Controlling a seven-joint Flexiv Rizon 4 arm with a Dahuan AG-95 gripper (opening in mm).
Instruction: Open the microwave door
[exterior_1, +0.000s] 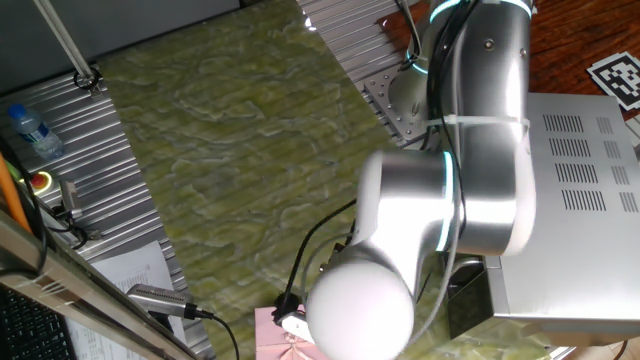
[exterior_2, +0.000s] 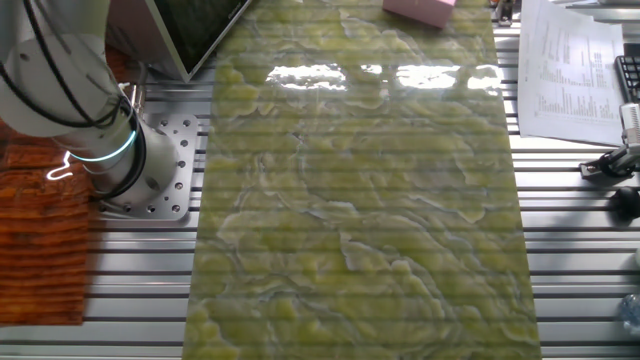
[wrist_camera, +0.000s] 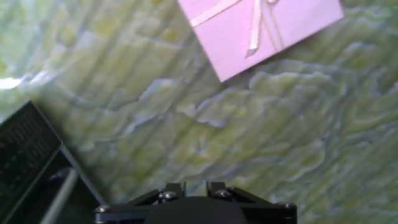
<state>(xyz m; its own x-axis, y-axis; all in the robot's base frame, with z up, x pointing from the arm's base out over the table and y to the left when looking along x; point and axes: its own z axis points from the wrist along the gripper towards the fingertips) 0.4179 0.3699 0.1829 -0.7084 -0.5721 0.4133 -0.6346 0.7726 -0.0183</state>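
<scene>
The microwave (exterior_1: 585, 200) is a large silver-grey box with vent slits on top, at the right of one fixed view. My arm (exterior_1: 470, 150) hides most of its front there. In the hand view the microwave door (wrist_camera: 28, 155) is a dark panel at the lower left, with its silver bar handle (wrist_camera: 61, 194) beside it. My gripper (wrist_camera: 195, 188) shows at the bottom edge, right of the handle and not touching it. Its fingers stand a narrow gap apart with nothing between them. The gripper is hidden in both fixed views.
A pink gift box (wrist_camera: 261, 31) with a ribbon lies on the green marbled mat (exterior_2: 350, 200), ahead of the gripper; it also shows in the other fixed view (exterior_2: 420, 10). A water bottle (exterior_1: 30, 130) and a red button (exterior_1: 42, 182) sit at the left. Papers (exterior_2: 565, 70) lie beside the mat.
</scene>
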